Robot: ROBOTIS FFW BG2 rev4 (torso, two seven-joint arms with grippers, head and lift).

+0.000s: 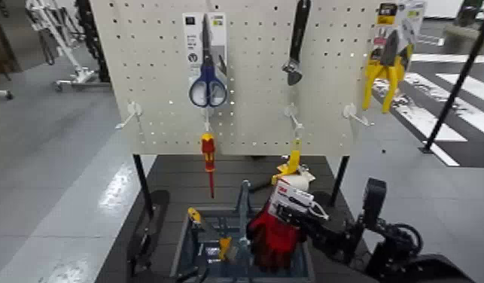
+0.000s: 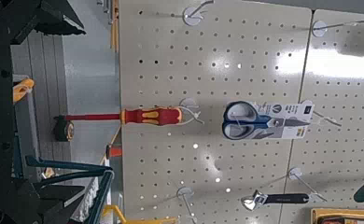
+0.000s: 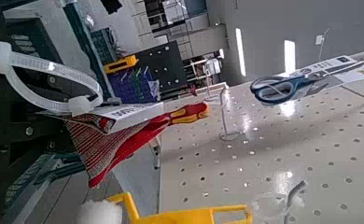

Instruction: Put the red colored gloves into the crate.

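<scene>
The red gloves [image 1: 273, 239] hang by their white-and-red header card [image 1: 292, 197] from my right gripper [image 1: 300, 215], which is shut on the card end. They dangle over the right half of the grey-blue crate [image 1: 186, 252], beside its upright central handle [image 1: 243, 214]. I cannot tell whether the glove tips touch the inside. In the right wrist view the gloves [image 3: 105, 145] and card [image 3: 124, 114] stick out from the gripper [image 3: 26, 121], with a white zip-tie loop [image 3: 40, 75] on them. My left gripper [image 1: 143, 244] rests low, left of the crate.
Behind the crate stands a pegboard [image 1: 154, 90] with scissors [image 1: 208, 83], a wrench [image 1: 296, 45], yellow pliers [image 1: 386, 68] and a red-and-yellow screwdriver [image 1: 208, 154]. Yellow-handled tools [image 1: 196, 220] lie in the crate. A yellow-and-white item [image 1: 293, 169] sits behind the gloves.
</scene>
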